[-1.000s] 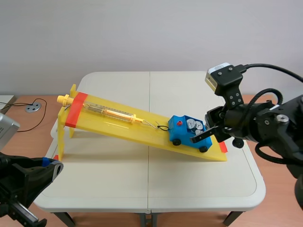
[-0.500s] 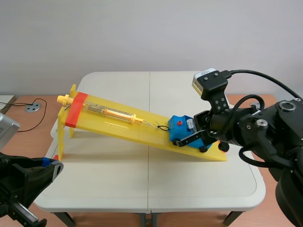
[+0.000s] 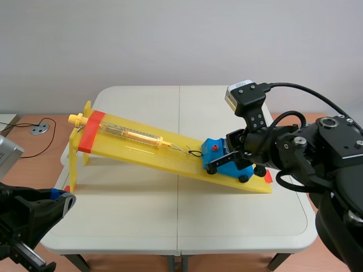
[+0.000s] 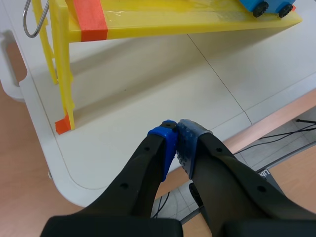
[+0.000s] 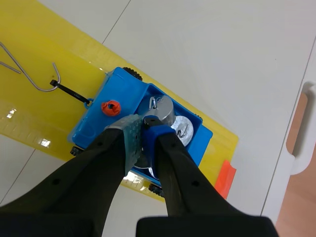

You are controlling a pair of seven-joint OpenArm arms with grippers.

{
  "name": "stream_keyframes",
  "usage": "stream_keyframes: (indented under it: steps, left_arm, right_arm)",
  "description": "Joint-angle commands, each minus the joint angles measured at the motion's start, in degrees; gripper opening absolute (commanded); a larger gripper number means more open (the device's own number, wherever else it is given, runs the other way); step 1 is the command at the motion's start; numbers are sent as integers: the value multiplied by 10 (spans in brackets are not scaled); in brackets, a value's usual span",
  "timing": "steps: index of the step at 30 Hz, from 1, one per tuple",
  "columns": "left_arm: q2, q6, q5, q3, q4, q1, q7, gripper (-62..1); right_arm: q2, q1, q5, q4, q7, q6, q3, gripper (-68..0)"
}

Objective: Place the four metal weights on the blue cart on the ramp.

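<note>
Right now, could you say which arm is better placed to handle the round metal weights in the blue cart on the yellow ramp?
The right: the right hand is over the blue cart, at the round metal weights. The left hand is shut by the white table's near corner, far from the cart.

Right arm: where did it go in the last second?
The right gripper moved up along the ramp, from the low end of the cart to over its weights. Cart, ramp and left gripper stayed put.
</note>
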Motion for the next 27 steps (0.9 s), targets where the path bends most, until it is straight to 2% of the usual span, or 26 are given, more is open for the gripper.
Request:
stream_keyframes:
  steps: [1, 5, 15, 19, 22, 23, 26, 27]
  left_arm:
    - [4, -15, -40, -9, 40, -11, -48, -571]
    - [4, -15, -40, -9, 40, -11, -48, -571]
    - [4, -15, -40, -9, 40, -11, -48, -571]
    - [4, -15, -40, -9, 40, -11, -48, -571]
    - [4, -15, -40, -9, 40, -11, -48, -571]
    - [4, -15, -40, -9, 40, -11, -48, -571]
    - [5, -21, -40, -9, 41, -11, -48, -571]
    - [5, -28, -40, -9, 42, -12, -46, -571]
  right_arm:
    - [0, 67, 2, 40, 90, -17, -1, -667]
    - [0, 66, 2, 40, 85, -17, -1, -660]
    - [0, 65, 2, 40, 85, -17, 0, -490]
    - [9, 63, 23, 54, 66, -13, 4, -481]
    - [24, 48, 56, 88, 51, -10, 19, -486]
    - [31, 40, 69, 103, 47, -7, 27, -507]
    - [53, 12, 96, 146, 26, -6, 52, -647]
    - [61, 2, 103, 158, 23, -6, 60, -671]
